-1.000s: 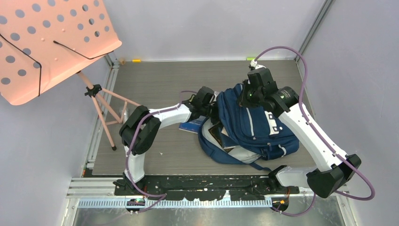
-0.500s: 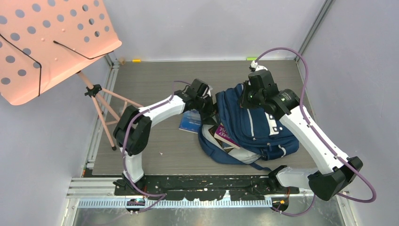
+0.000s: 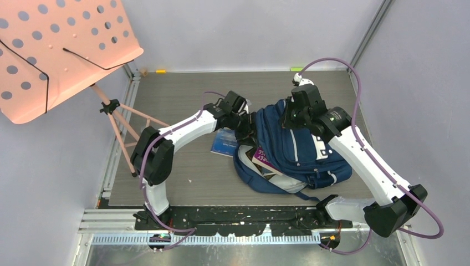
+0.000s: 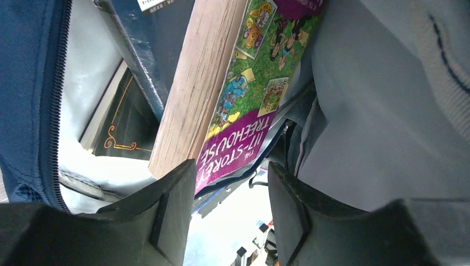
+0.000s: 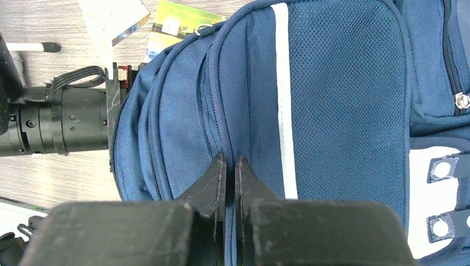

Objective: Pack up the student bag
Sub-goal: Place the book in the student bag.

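Note:
The student bag (image 3: pixel 302 149), navy with white stripes, lies at the table's centre right with its mouth facing left. My right gripper (image 3: pixel 289 117) is shut on a fold of the bag's top fabric (image 5: pixel 231 166) and holds the mouth up. My left gripper (image 3: pixel 250 127) is open at the mouth (image 4: pixel 231 216). Just ahead of its fingers a purple-covered book (image 4: pixel 244 111) leans inside the bag, not gripped; it also shows in the top view (image 3: pixel 267 160). A dark navy book (image 4: pixel 149 50) and a black book with gold trim (image 4: pixel 122 130) lie beside it inside.
A blue book (image 3: pixel 224 145) lies on the table left of the bag, under my left arm. A pink perforated music stand (image 3: pixel 61 50) with tripod legs (image 3: pixel 124 133) stands at the far left. Walls close in on three sides.
The purple book has come into view in the bag's mouth. My left gripper has drawn back a little to the left and stands open. The right gripper has kept its hold.

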Controlling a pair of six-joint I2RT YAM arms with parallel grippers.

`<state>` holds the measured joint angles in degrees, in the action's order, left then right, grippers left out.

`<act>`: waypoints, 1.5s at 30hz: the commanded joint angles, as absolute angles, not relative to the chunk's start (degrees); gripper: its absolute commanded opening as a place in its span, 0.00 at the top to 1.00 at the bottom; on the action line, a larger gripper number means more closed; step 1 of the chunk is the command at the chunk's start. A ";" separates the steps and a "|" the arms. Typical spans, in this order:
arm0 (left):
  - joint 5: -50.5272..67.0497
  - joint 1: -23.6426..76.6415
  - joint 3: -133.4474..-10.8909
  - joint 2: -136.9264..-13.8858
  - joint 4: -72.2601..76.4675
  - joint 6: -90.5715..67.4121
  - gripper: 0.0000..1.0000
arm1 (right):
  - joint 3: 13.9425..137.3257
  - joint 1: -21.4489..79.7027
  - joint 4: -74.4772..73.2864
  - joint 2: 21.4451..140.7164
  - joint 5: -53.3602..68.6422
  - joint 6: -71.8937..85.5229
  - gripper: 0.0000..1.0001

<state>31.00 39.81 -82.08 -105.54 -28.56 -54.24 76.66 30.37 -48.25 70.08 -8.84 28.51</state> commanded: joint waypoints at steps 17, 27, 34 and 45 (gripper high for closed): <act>39.48 45.96 -88.85 -113.64 -21.70 -55.88 0.72 | 72.85 30.59 -40.06 64.17 -10.84 27.79 0.99; 35.68 37.88 -79.22 -102.09 -25.72 -52.96 0.35 | 70.47 30.59 -46.10 61.44 -10.61 28.02 0.96; 28.63 29.06 -76.21 -90.29 -33.71 -42.66 0.17 | 71.64 30.59 -52.31 60.88 -6.54 30.79 0.42; 27.79 16.61 -76.58 -93.65 -36.43 -34.33 0.15 | 86.36 30.06 -48.60 77.10 -7.09 25.13 0.28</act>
<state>28.62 17.50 -74.89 -90.91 -34.02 -39.92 81.69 30.59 -52.66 70.24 -7.51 27.83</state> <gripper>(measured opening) 0.846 0.713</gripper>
